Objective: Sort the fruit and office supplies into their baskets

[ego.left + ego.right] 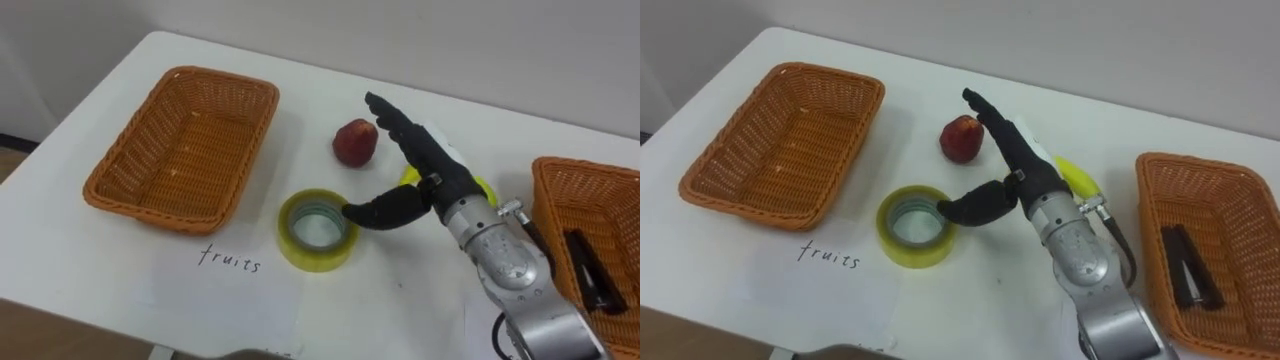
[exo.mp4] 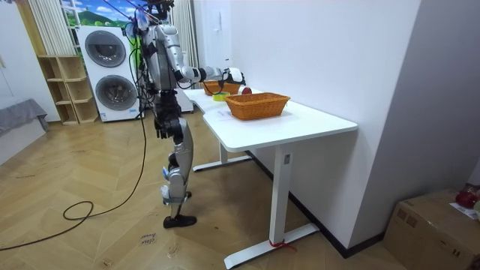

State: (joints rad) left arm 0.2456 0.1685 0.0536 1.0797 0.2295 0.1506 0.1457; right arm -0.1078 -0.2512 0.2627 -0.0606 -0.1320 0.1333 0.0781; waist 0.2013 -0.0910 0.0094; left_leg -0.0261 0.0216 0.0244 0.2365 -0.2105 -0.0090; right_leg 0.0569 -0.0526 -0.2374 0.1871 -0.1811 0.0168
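Tape roll (image 1: 318,230), yellow and lying flat on the white table (image 1: 420,80), marks the middle of the scene as the robot's right hand (image 1: 432,165) hangs released just to its right, reaching in from the robot's right. The fingers are stretched straight toward the far side of the roll, grasping nothing, while the thumb points back at the roll with its tip over the near rim; whether it touches cannot be told. Beyond the roll and slightly right sits a red apple (image 1: 355,142), with the fingertips just beside it. A yellow-green object (image 1: 1078,180) lies right of the roll, partly hidden behind the hand and too covered to identify. Left of the roll stands a wicker basket (image 1: 130,195) with nothing in it, and a sheet of paper (image 1: 230,290) handwritten "fruits" lies in front of the roll. Well to the right of the roll, a second wicker basket (image 1: 545,200) holds a dark oblong item (image 1: 590,270). In the room view the robot stands upright at the table's long side, its left hand (image 2: 160,126) hanging by the hip; its state cannot be told.
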